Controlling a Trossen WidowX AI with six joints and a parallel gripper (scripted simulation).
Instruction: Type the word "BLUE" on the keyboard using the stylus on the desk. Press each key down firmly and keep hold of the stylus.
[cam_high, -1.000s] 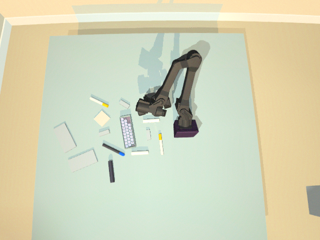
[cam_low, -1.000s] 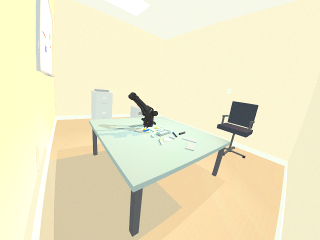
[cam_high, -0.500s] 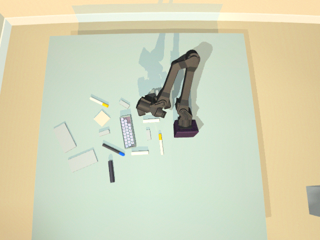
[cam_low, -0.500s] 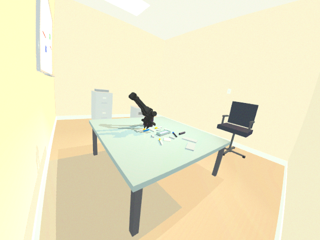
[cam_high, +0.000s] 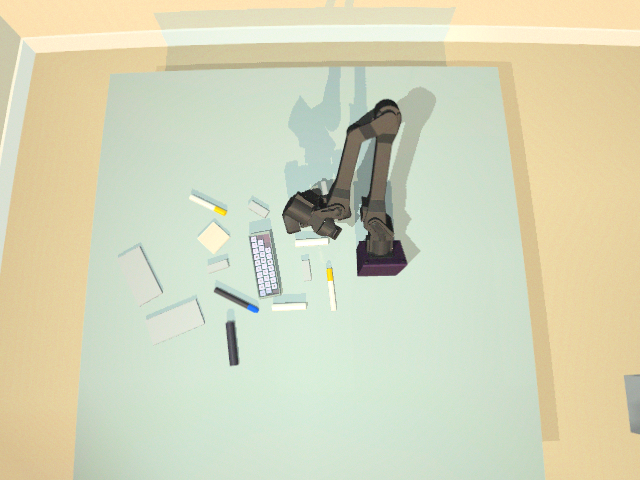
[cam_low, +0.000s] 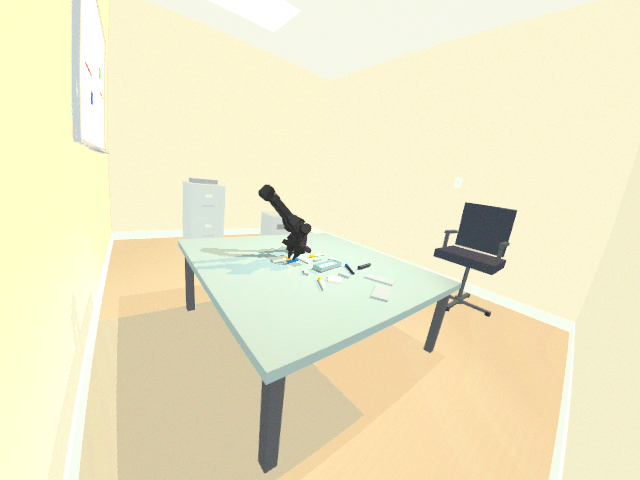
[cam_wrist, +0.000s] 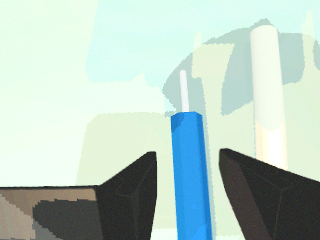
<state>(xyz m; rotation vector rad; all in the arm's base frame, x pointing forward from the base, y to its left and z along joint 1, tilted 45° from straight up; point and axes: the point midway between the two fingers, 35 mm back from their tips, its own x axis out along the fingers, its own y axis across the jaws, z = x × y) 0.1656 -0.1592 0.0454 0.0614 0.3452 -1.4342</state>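
The blue stylus lies on the desk with its thin white tip pointing to the top of the wrist view. My gripper is open around it, with a gap between the stylus and each finger. In the top view the arm hides the stylus and the fingers. The keyboard lies on the desk, to the left of the arm in the top view.
A white marker lies just right of the stylus, close to my right finger. White blocks, a yellow-capped marker, a blue-capped black marker and a beige square block lie around the keyboard.
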